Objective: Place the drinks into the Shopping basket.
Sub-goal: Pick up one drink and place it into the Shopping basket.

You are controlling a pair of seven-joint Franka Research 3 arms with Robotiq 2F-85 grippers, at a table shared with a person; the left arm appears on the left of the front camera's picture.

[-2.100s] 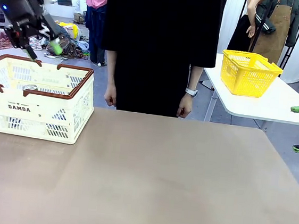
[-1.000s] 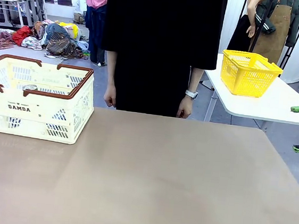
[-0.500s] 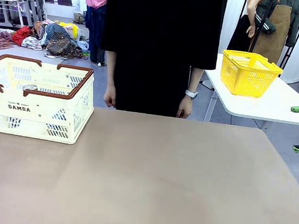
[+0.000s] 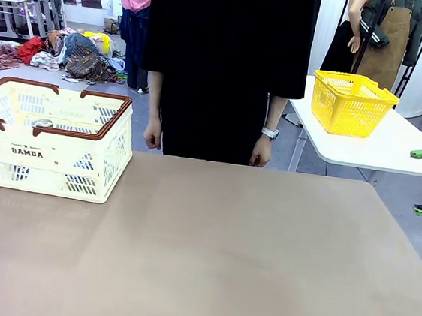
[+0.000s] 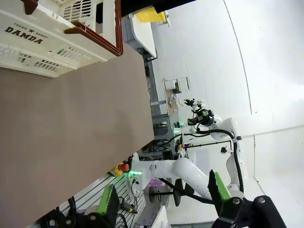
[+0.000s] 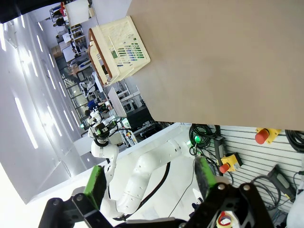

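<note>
Drinks sit inside the basket (image 4: pixel 47 141) at the table's (image 4: pixel 222 265) 9 o'clock edge in the front view: one silver can top (image 4: pixel 42 123) shows over the near wall at about 10 o'clock inside the basket, and patches of blue and green show through the side slots; how many cans lie there I cannot tell. The basket stands upright, its brown rim and handles level, "DAMDA" facing the camera.

A person (image 4: pixel 221 61) in black stands at 12 o'clock beyond the table, arms hanging, a watch (image 4: pixel 269 132) on one wrist. A yellow basket (image 4: pixel 351 102) stands on a white table (image 4: pixel 393 147) at 2 o'clock.

In the left wrist view the left gripper (image 5: pixel 164 199) has its green-padded fingers (image 5: pixel 108 202) wide apart with nothing between them; the basket (image 5: pixel 61 33) is at 11 o'clock. In the right wrist view the right gripper (image 6: pixel 149 183) is likewise spread and empty, with the basket (image 6: pixel 118 50) well off at 11 o'clock.
</note>
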